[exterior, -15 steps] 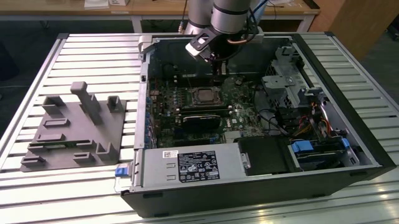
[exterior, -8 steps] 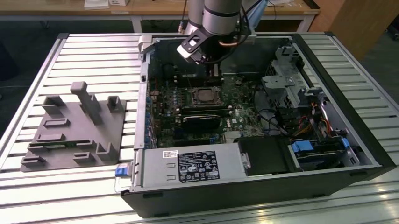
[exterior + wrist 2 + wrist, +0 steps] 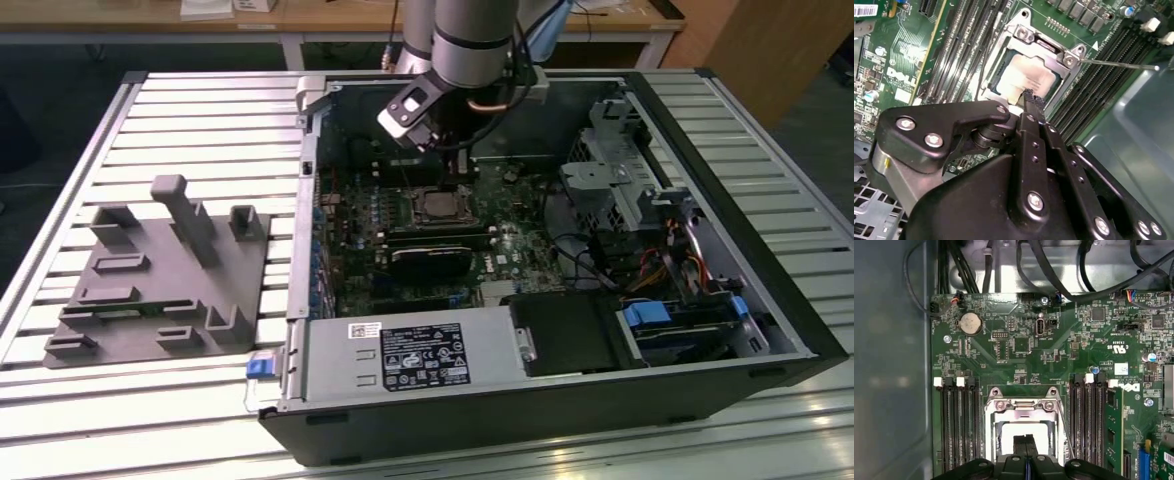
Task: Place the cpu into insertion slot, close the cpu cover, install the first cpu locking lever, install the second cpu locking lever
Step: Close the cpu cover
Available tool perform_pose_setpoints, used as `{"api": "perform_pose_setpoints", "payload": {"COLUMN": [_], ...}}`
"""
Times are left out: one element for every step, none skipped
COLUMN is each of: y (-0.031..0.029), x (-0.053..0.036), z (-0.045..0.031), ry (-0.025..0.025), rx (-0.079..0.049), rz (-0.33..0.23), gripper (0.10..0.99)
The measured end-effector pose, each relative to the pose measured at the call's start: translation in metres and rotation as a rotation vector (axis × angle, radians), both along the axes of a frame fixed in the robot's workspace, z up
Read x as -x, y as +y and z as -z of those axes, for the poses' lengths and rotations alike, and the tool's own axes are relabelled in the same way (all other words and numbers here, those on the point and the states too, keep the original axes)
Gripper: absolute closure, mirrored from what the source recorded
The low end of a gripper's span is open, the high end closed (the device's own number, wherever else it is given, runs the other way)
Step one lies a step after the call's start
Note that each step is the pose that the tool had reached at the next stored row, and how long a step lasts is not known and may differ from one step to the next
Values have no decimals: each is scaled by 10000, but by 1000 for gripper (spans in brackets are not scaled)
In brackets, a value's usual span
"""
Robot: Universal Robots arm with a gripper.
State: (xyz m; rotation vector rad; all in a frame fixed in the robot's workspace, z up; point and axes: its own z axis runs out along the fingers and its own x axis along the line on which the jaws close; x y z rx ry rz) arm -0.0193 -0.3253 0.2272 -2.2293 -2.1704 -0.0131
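Note:
The cpu shows its pale top inside the insertion slot on the green motherboard. The silvery cpu cover lies flat over it as a frame, with the pale top showing through its cut-out. A thin locking lever sticks out sideways from the socket's corner. My gripper hovers just over the edge of the cpu, fingers pressed together and holding nothing. In the first wrist view the gripper sits over the cpu, framed by the cover. In the exterior view the gripper hangs above the socket.
Long black memory slots flank the socket on both sides. A black card and the power supply lie nearer the case front. The drive cage with cables fills the exterior view's right. A grey fixture block stands on the slatted table.

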Motion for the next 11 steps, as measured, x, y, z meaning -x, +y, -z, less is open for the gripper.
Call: {"api": "perform_pose_setpoints", "payload": {"y": [-13,-23,-29,-33,-34,-34,-34,-35,-35,-35,-35], "x": [6,15,26,40,54,58,59,59,59,59,59], "z": [9,17,26,34,45,52,56,55,55,55,56], "ry": [-7,-9,-11,-12,-14,-18,-20,-18,-18,-17,-17], "rx": [-39,-72,-106,-138,-173,-194,-196,-192,-192,-192,-193], "rz": [-9,-15,-27,-38,-57,-109,-219,-334,-344,-345,-345], "gripper": [980,980,980,980,980,980,980,980,980,980,980]}}
